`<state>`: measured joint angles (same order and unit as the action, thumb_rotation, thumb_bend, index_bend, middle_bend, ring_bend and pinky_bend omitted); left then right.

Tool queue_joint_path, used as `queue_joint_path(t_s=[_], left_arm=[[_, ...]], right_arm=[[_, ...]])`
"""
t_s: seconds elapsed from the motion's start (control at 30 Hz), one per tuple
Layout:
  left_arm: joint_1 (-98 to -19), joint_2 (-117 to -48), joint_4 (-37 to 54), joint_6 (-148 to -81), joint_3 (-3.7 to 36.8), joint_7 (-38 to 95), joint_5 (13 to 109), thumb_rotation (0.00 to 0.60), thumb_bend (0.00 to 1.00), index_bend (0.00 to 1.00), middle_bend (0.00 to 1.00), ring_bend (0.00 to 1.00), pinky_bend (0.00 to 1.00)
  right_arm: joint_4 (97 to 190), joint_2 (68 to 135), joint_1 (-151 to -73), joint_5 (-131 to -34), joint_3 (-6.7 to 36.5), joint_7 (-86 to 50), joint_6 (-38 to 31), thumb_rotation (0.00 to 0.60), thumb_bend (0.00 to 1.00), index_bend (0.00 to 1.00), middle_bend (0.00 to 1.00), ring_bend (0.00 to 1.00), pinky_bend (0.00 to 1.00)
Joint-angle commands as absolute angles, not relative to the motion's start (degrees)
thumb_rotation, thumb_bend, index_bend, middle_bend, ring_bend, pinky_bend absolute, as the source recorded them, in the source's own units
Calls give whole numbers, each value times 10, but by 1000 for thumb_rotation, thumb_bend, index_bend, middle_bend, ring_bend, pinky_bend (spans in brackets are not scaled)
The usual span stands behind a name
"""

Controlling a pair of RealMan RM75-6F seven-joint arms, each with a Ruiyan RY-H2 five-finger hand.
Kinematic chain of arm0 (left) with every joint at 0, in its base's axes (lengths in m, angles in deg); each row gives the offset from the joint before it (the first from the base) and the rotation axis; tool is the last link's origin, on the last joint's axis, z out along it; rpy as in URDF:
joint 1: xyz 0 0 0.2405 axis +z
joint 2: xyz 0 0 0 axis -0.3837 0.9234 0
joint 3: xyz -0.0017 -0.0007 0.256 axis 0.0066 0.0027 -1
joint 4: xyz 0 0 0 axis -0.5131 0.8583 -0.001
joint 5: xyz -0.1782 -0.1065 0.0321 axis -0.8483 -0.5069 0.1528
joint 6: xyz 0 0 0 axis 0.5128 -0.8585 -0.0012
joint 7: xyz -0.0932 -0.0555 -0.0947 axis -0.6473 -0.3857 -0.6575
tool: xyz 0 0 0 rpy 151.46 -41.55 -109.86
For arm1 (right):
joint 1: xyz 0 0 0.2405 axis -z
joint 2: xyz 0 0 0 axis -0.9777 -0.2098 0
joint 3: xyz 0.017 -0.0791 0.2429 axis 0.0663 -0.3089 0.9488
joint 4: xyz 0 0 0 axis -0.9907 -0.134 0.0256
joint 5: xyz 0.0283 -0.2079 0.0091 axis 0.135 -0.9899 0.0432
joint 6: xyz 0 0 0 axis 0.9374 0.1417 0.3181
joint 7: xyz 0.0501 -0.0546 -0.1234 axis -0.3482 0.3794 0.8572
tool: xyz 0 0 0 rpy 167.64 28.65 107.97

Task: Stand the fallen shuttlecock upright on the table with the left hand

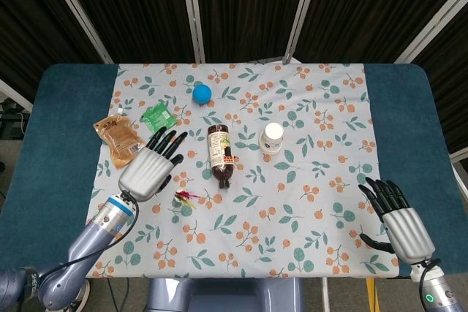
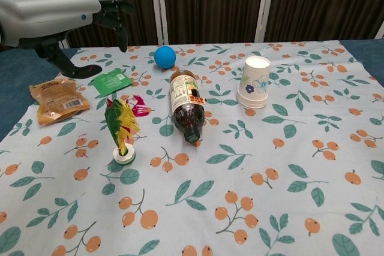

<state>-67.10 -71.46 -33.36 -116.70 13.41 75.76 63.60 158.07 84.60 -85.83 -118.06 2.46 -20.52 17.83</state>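
Observation:
The shuttlecock point(image 2: 123, 130) stands upright on its white base on the patterned cloth, its red, yellow and green feathers pointing up; from above the shuttlecock point(image 1: 187, 197) shows as a small bright tuft. My left hand point(image 1: 151, 168) hovers above and behind it, fingers spread, holding nothing; in the chest view the left hand point(image 2: 57, 16) fills the upper left. My right hand point(image 1: 398, 221) rests open at the table's near right corner, far from everything.
A brown bottle point(image 2: 186, 107) lies on its side just right of the shuttlecock. An upturned paper cup point(image 2: 253, 82), a blue ball point(image 2: 164, 56), a green packet point(image 2: 110, 80) and a brown pouch point(image 2: 57, 98) lie farther back.

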Motion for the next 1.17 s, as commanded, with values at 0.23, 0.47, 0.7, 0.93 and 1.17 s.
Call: queue_joint_path(t_s=[0.23,0.47,0.7,0.93,1.17], left_arm=[[-652,-697,-376,-1208,153,719,668,600,380,203,0,0,0],[-573,-654,-397,-1297,104,693,770,600,279,159,0,0,0],[-441,-649,-331,-1426,25,639,856,600,45,42,0,0,0],[-352,-656,-231,-1495,-8,540,876,600,35,0,0,0,0],[-298,-658,-173,-1508,-13,467,873,600,35,0,0,0,0]], right_arm=[[1580,846,-858,-1181,25,-204,179,600,52,78,0,0,0],[1579,845,-858,-1182,23,-203,178,600,51,77,0,0,0],[1578,847,-857,-1185,23,-196,181,600,40,52,0,0,0],[1577,851,-857,-1184,26,-186,184,600,29,0,0,0,0],[1575,853,-856,-1189,25,-178,186,600,27,0,0,0,0]])
